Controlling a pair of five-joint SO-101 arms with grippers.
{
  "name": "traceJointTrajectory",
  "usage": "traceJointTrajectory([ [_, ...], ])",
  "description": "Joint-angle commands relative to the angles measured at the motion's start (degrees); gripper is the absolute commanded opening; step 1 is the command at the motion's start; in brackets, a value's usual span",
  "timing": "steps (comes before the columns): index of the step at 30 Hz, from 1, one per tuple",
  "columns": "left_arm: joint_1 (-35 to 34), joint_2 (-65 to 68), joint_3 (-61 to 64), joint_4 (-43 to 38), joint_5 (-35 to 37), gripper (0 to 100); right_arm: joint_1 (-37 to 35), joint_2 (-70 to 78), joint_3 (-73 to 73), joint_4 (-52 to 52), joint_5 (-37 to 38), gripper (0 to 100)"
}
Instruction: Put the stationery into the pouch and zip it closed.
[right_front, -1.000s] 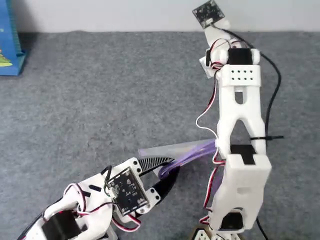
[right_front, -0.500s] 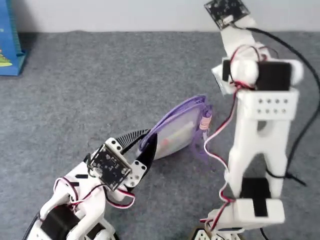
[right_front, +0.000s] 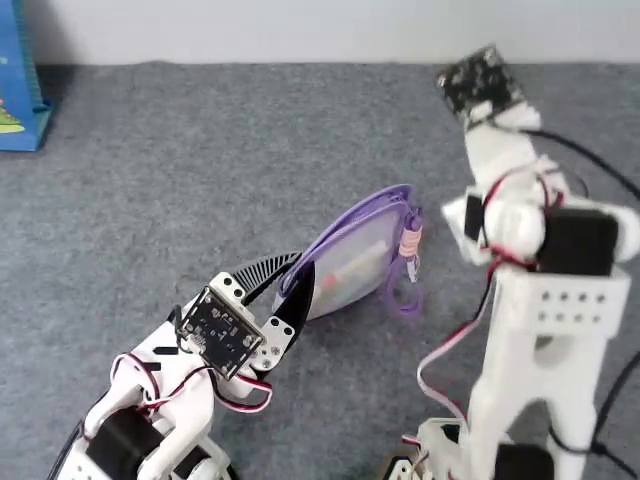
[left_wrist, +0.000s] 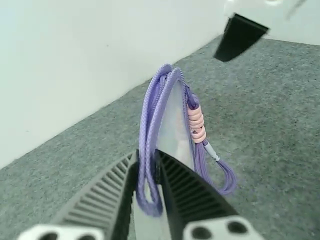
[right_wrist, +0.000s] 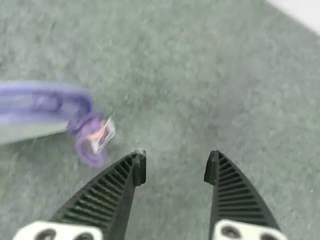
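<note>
The left gripper pinches one end of the purple-trimmed clear pouch, held on edge over the grey table, with indistinct pale contents inside. The right gripper hangs spread near its pink-beaded zipper pull.

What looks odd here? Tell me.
The pouch is held on edge, pinched in the left gripper, rather than lying flat; its cord dangles loose. The right gripper hangs open, apart from it.
</note>
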Motion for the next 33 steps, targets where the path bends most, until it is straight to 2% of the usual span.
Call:
traceJointTrajectory([
  [1,-1.32,0.97,4.53,0.35,0.0,2,-1.19,-6.73,6.51,2.33,0.44,21.0],
  [5,-1.32,0.97,4.53,0.53,0.0,2,-5.49,-10.59,17.41,-1.01,0.35,21.0],
  [16,-1.23,0.97,4.53,0.79,0.18,2,-8.13,-11.47,36.92,-26.95,-1.93,20.9],
  [22,-1.23,0.97,4.62,0.79,0.09,2,-8.22,-11.47,37.8,-29.32,-1.93,20.8],
  [33,-1.23,0.88,5.49,0.62,-0.09,2,-11.56,-16.4,37.36,-22.81,-1.93,20.8],
])
